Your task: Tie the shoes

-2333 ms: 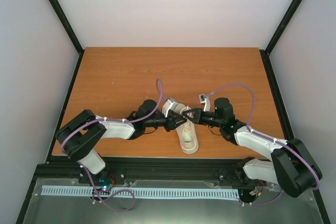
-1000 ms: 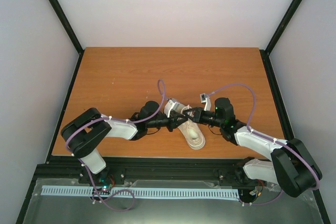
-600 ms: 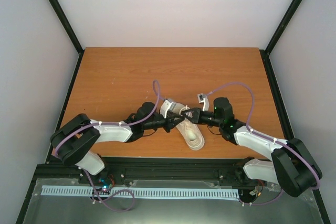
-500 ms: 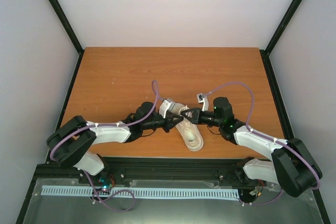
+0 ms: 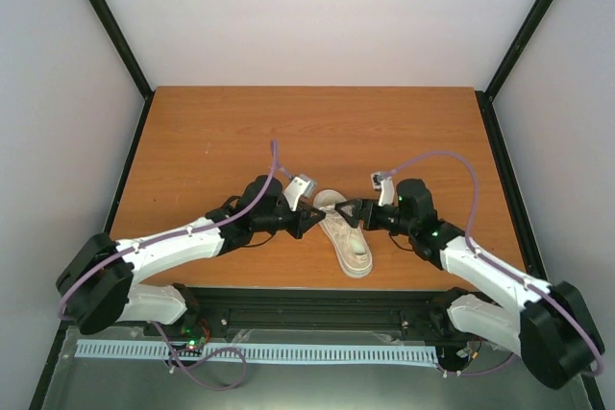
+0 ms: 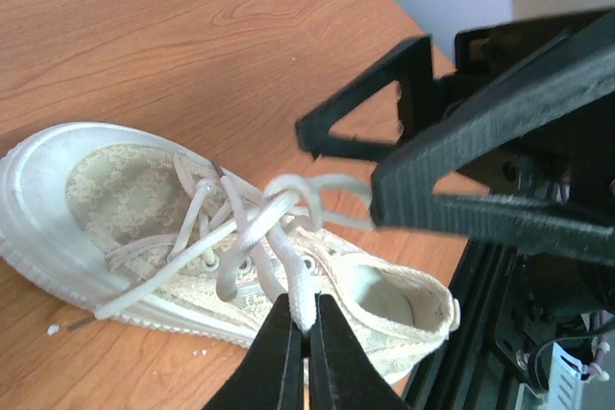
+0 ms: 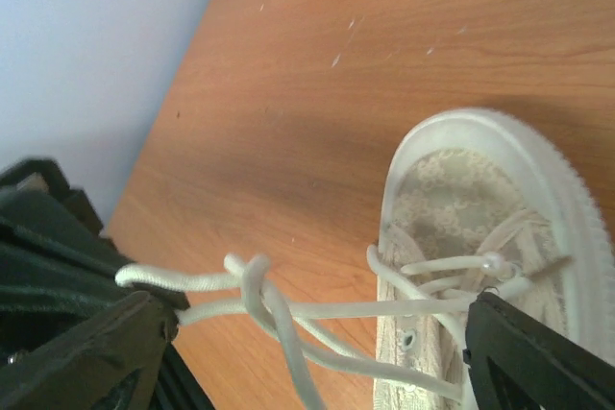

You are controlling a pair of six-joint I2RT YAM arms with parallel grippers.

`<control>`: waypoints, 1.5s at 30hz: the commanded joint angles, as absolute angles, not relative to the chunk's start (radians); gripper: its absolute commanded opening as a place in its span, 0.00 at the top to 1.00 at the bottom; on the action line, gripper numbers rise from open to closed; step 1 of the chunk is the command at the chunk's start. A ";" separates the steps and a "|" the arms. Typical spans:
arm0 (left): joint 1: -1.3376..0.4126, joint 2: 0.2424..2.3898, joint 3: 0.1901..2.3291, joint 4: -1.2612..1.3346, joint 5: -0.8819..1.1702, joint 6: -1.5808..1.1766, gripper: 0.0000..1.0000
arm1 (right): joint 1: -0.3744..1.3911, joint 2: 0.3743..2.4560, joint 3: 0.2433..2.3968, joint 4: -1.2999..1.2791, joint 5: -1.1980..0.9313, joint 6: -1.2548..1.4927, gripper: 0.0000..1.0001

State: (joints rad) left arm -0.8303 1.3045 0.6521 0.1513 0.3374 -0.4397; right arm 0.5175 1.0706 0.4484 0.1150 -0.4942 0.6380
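A cream low-top shoe (image 5: 351, 242) lies on the wooden table near the front edge, toe pointing away from the arms. My left gripper (image 5: 307, 221) sits just left of it, shut on a white lace (image 6: 300, 295) pulled taut from the eyelets. The shoe (image 6: 144, 208) lies on its sole below that lace. My right gripper (image 5: 350, 210) stands open at the shoe's right side, and the laces' loose crossing (image 7: 252, 280) hangs between its spread fingers with a loop resting against one of them. In the right wrist view the shoe (image 7: 500, 199) shows its toe cap.
The wooden table (image 5: 221, 141) stretches back to pale walls with black corner posts. A black frame rail (image 5: 307, 297) runs along the near edge, close to the shoe's heel.
My right gripper has opened and let go of the lace. The two grippers, crossed over the shoe before, have drawn apart, and the left one now holds the lace.
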 commanded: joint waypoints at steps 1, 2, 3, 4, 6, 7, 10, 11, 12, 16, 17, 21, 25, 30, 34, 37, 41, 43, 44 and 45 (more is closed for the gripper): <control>-0.822 1.243 0.742 -0.106 0.339 -0.390 0.99 | 0.508 0.960 0.494 -0.077 -0.315 0.571 0.11; -0.820 1.238 0.757 -0.148 0.355 -0.382 0.99 | 0.500 0.948 0.498 -0.109 -0.277 0.580 0.10; -0.818 1.234 0.774 -0.200 0.371 -0.374 0.99 | 0.488 0.944 0.501 -0.135 -0.245 0.600 0.10; -0.816 1.232 0.791 -0.237 0.383 -0.368 0.99 | 0.468 0.949 0.501 -0.156 -0.225 0.623 0.10; -0.815 1.231 0.817 -0.297 0.405 -0.355 0.99 | 0.445 0.980 0.493 -0.159 -0.222 0.675 0.10; -0.815 1.231 0.829 -0.328 0.410 -0.346 0.99 | 0.441 1.001 0.487 -0.147 -0.228 0.703 0.10; -0.813 1.237 0.865 -0.410 0.413 -0.314 0.99 | 0.440 1.084 0.458 -0.046 -0.298 0.799 0.11; -0.813 1.241 0.876 -0.439 0.411 -0.298 0.99 | 0.440 1.110 0.450 -0.012 -0.321 0.827 0.12; -0.812 1.249 0.889 -0.469 0.408 -0.282 0.99 | 0.440 1.136 0.446 0.015 -0.339 0.846 0.13; -0.811 1.258 0.957 -0.615 0.369 -0.232 0.99 | 0.442 1.196 0.462 0.039 -0.377 0.846 0.18; -0.811 1.255 0.966 -0.628 0.370 -0.226 0.99 | 0.442 1.200 0.468 0.036 -0.385 0.835 0.19; -0.808 1.253 0.997 -0.659 0.414 -0.222 0.99 | 0.443 1.208 0.490 0.014 -0.419 0.802 0.27; -0.808 1.262 1.032 -0.717 0.380 -0.209 0.99 | 0.442 1.213 0.521 -0.015 -0.463 0.750 0.37; -0.808 1.247 1.057 -0.745 0.368 -0.172 0.99 | 0.443 1.239 0.575 -0.091 -0.536 0.647 0.45; -0.808 1.250 1.071 -0.757 0.378 -0.159 0.99 | 0.443 1.261 0.602 -0.124 -0.578 0.619 0.55; -0.808 1.255 1.082 -0.771 0.362 -0.156 0.99 | 0.443 1.259 0.597 -0.128 -0.601 0.633 0.60; -0.808 1.246 1.098 -0.800 0.254 -0.145 0.99 | 0.443 1.215 0.582 -0.152 -0.587 0.622 0.60; -0.808 1.252 1.110 -0.825 0.188 -0.131 0.99 | 0.445 1.189 0.575 -0.157 -0.582 0.589 0.58; -0.808 1.258 1.114 -0.833 0.171 -0.121 0.99 | 0.448 1.177 0.572 -0.154 -0.590 0.563 0.57; -0.808 1.266 1.121 -0.842 0.163 -0.109 0.99 | 0.453 1.164 0.568 -0.146 -0.602 0.523 0.55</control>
